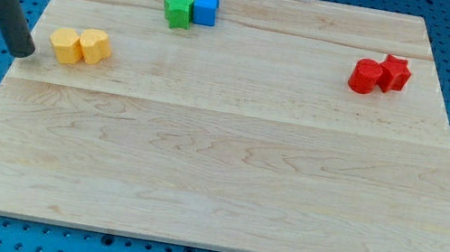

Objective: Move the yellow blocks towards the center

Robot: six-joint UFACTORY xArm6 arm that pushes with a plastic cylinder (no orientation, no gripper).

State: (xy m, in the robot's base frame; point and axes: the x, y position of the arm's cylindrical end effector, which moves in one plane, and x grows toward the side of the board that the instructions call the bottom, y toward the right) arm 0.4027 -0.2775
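Note:
Two yellow blocks sit side by side near the board's left edge: a yellow hexagonal block [65,45] and a second yellow block [95,46] touching it on its right. My tip [25,51] rests on the board just left of the hexagonal block, a small gap apart. The dark rod slants up toward the view's top left corner.
A green block group [179,4] and a blue block group [206,2] touch each other at the top centre. A red cylinder [364,76] and a red star block [394,73] touch at the right. The wooden board [226,172] lies on a blue pegboard.

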